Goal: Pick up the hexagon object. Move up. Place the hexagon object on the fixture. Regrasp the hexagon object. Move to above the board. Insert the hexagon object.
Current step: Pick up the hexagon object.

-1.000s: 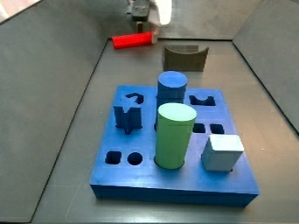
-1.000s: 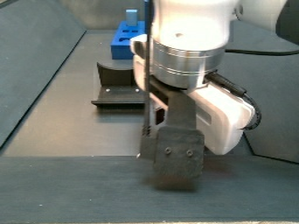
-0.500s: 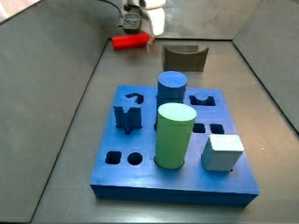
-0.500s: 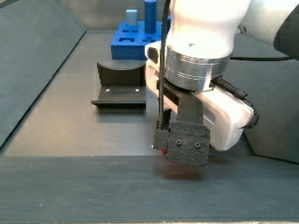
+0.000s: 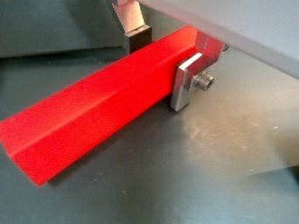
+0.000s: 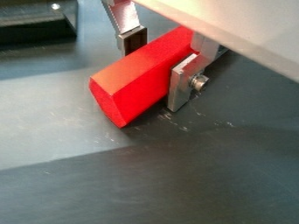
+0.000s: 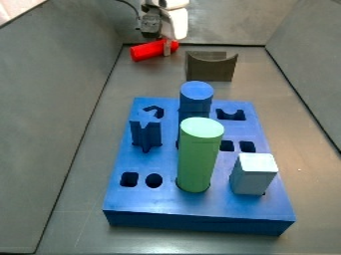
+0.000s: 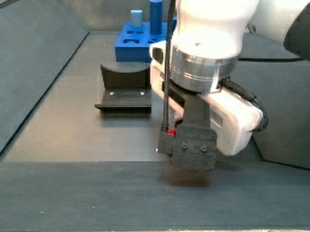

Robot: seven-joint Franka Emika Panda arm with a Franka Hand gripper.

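Hexagon object [image 5: 100, 101] between the gripper's [image 5: 160, 54] closing fingers, still on the floor beyond the fixture [image 7: 209, 66]; we judge pickup not yet complete, lifting next.

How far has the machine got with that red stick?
It is at the very first step. The tool sits low at the far end of the floor, its fingers on either side of the hexagon object, which appears to lie on the floor, not yet lifted. The fixture is bare. The board holds only its blue, green and white pegs. Lifting, resting, regrasping and inserting all remain.
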